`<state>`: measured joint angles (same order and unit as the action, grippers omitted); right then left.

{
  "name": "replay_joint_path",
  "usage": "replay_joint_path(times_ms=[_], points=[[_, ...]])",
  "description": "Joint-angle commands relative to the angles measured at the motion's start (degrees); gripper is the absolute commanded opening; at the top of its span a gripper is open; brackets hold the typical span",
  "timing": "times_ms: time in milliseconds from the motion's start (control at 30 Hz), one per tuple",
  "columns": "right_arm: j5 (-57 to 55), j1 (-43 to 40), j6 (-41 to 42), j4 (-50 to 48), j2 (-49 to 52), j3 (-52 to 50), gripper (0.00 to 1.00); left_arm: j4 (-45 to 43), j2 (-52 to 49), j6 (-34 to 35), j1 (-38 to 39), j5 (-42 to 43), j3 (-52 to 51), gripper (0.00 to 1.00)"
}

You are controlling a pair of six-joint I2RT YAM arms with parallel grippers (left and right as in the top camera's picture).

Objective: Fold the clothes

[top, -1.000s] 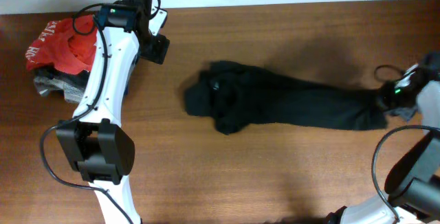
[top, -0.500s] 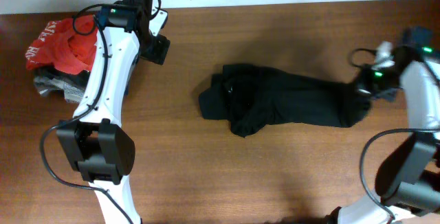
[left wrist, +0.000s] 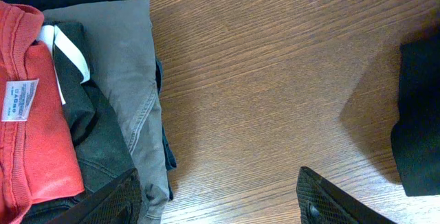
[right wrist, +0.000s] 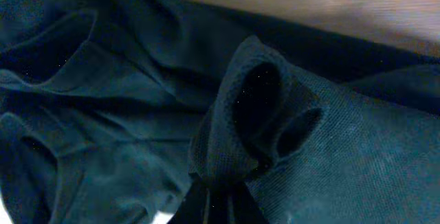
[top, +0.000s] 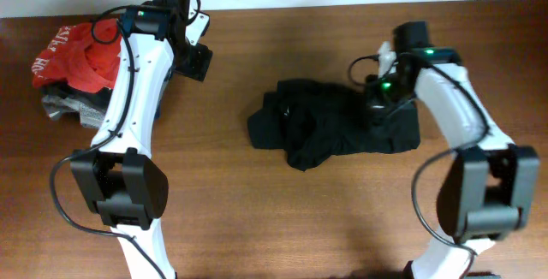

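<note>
The black shirt (top: pixel 330 125) lies bunched and crumpled in the middle of the wooden table. My right gripper (top: pixel 377 106) is over the shirt's right part, shut on a pinched fold of the black fabric (right wrist: pixel 240 148). The right wrist view is filled with dark folds. My left gripper (left wrist: pixel 220 203) is open and empty, held above bare wood at the back left, beside the pile of other garments. A black edge of the shirt (left wrist: pixel 419 128) shows at the right of the left wrist view.
A pile at the back left holds a red garment with white lettering (top: pixel 77 52) on top of grey and dark folded garments (top: pixel 73 103). In the left wrist view the grey garment (left wrist: pixel 130 80) and the red one (left wrist: pixel 27 128) lie left of the jaws.
My right gripper has carried the shirt's right end leftward over the garment, so the long stretched shape has become a shorter bunch. The left arm has not moved.
</note>
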<state>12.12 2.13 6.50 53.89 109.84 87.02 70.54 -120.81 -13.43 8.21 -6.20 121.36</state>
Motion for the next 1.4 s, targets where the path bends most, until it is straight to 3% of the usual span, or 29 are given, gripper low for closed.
replay_joint_path(times_ms=[0,67,100,167,233,533,733,933,1067,1333,1367], points=[[0.76,3.82,2.64,-1.18,3.52,0.96,0.05,0.09,-0.37,0.76,-0.28,0.63,0.94,0.72],[0.76,4.66,2.99,-1.44,4.33,0.96,0.09,0.09,-0.37,0.76,-0.28,0.63,0.94,0.72],[0.79,4.94,3.06,-1.57,4.66,0.96,0.16,0.11,-0.37,0.76,-0.28,0.63,0.94,0.72],[0.76,4.96,3.04,-1.55,4.66,0.96,0.48,0.13,-0.37,0.76,-0.28,0.66,0.94,0.72],[0.79,4.81,3.06,-1.09,4.52,1.42,0.62,0.17,-0.37,0.76,-0.28,0.94,0.94,0.72],[0.92,3.30,2.67,9.68,4.50,13.64,0.56,0.87,-0.42,0.74,-0.24,6.60,0.92,0.72],[0.76,1.97,0.09,16.65,4.46,22.62,0.58,5.81,-2.23,-1.49,-0.22,20.79,0.17,0.72],[0.74,-0.76,-0.76,20.31,4.46,26.69,0.62,11.19,-5.88,-10.93,-0.22,34.71,-2.97,0.72],[0.74,-2.21,-1.25,21.35,4.48,26.67,0.62,9.29,-6.80,-18.78,-0.24,42.21,-10.10,0.72],[0.76,-2.21,-1.60,20.90,4.48,26.67,0.62,-5.95,-6.80,-19.19,-0.15,49.96,-22.05,0.72],[0.76,-2.21,-1.60,20.90,4.48,26.67,0.62,-7.80,-6.80,-19.19,-0.11,51.56,-23.21,0.76]])
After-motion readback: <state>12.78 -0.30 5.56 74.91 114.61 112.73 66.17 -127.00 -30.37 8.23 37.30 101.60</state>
